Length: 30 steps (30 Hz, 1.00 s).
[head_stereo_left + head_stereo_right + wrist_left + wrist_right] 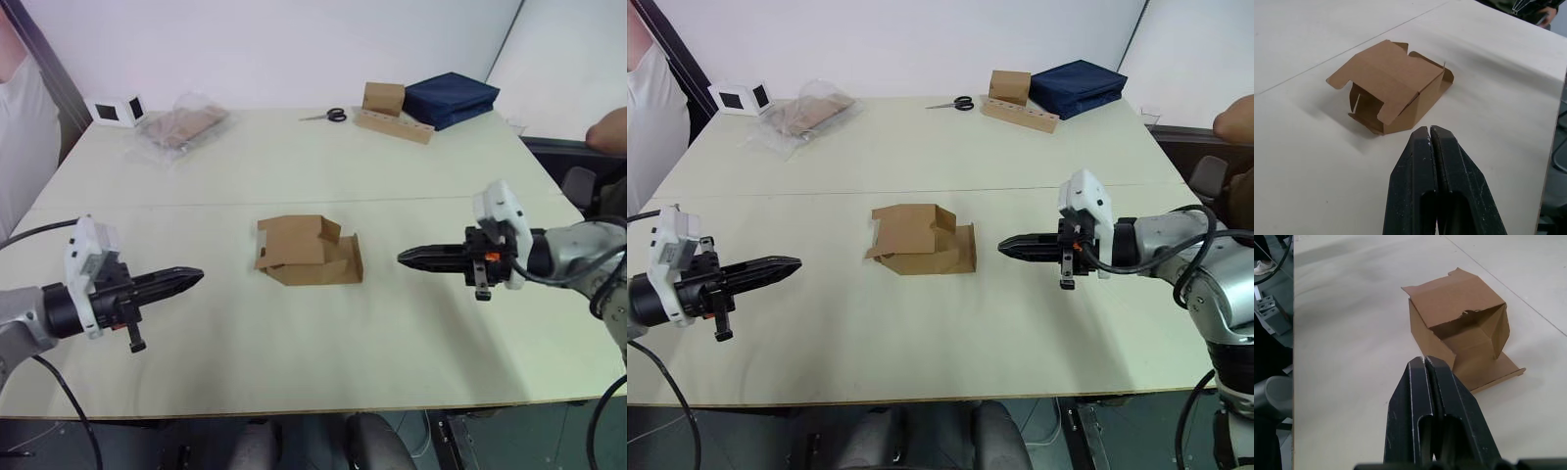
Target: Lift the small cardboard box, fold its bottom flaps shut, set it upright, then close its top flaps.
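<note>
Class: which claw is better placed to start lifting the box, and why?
Probably the right claw: it sits nearer the box and faces its open end and flat flap. The left claw, also shut, points at it from farther away. Neither touches it.

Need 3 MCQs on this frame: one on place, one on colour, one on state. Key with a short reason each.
1. Where is the small cardboard box?
A. At the table's far edge
B. Mid-table, between the two grippers
C. Held in the air

2. What colour is the fabric case at the far right of the table?
A. Red
B. Dark blue
C. White

3. How do the jaws of the left gripper and right gripper stand?
A. Both shut, holding nothing
B. Both wide open
C. Right shut on the box

Key: 1 B, the box lies on the table with a gripper on each side. 2 B, the case beside the scissors is navy. 3 A, both wrist views show the jaws pressed together, short of the box.
</note>
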### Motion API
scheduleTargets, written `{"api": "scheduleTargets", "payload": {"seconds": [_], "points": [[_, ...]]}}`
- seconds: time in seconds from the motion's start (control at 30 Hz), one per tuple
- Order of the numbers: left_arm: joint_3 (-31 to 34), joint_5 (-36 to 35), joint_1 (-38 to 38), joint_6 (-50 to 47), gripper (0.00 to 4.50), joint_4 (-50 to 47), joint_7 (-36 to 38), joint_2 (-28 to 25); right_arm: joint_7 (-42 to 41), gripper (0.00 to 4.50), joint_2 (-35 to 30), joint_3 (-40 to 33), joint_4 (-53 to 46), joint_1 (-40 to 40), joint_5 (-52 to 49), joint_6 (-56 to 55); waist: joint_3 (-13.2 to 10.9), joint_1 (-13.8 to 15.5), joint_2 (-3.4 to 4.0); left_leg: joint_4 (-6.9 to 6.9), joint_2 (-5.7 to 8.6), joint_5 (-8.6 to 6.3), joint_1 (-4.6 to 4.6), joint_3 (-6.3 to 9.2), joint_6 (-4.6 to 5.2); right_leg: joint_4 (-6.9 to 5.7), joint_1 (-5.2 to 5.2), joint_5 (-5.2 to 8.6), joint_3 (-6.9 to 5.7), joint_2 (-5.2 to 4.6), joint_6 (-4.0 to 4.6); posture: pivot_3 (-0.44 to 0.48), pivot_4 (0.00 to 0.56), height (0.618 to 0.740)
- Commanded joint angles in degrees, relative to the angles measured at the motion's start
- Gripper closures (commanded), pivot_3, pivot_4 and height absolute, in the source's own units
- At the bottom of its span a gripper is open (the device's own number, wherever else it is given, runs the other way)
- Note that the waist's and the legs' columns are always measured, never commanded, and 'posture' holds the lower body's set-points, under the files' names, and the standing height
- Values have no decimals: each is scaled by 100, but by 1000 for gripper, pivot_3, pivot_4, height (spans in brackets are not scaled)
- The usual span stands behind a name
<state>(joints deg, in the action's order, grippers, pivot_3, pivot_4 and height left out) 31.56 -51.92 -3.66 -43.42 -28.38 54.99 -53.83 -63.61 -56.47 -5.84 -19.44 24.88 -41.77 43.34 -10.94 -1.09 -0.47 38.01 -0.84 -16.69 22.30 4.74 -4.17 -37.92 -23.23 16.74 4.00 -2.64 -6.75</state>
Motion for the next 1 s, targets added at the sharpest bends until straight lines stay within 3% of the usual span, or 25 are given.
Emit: {"api": "scheduleTargets", "payload": {"seconds": [0.03,0.3,0.47,0.5,0.57,0.7,0.83,1.0], "points": [[159,-119,96,-19,4466,-138,-38,-125,-18,4500,29,-121,-35,36,-3,-103,0,1,0,0,0,0,0,0,0,0,0,0,0,0,0,0,150,740],[-143,-70,422,-173,4466,68,-211,-198,69,4500,119,-80,-147,-5,59,-140,0,1,0,0,0,0,0,0,0,0,0,0,0,0,0,0,150,740],[-473,-278,1012,-662,4466,631,-507,-120,143,4500,231,-21,-211,-29,136,-196,0,7,-1,0,0,0,0,1,0,-2,0,0,-1,1,0,0,150,740],[-693,-209,1167,-712,3940,874,-435,-104,184,4500,294,19,-218,-15,151,-217,0,2,-1,0,0,0,0,1,0,-2,0,0,-1,1,0,0,150,740],[-966,-98,1347,-742,3298,1176,-313,-102,242,4500,380,83,-218,14,178,-244,0,-2,0,0,2,0,0,1,0,-3,0,0,-1,0,-1,0,150,740],[-1648,-369,2533,-1480,1619,2632,28,293,445,4500,711,352,-306,56,417,-471,-1,10,-2,1,2,0,0,3,0,-6,-2,-1,-4,2,-1,0,150,740],[-2149,-107,3402,-1732,56,3741,456,550,646,4500,908,405,-485,41,439,-449,-2,-5,-4,4,3,1,8,7,-1,-4,-6,-1,-7,3,-2,0,150,740],[-2685,296,4292,-1922,56,4983,883,899,860,4500,950,313,-732,-177,417,-417,-2,-6,-5,4,4,1,11,8,-2,-7,-12,-1,-8,4,-2,0,150,740]]}}
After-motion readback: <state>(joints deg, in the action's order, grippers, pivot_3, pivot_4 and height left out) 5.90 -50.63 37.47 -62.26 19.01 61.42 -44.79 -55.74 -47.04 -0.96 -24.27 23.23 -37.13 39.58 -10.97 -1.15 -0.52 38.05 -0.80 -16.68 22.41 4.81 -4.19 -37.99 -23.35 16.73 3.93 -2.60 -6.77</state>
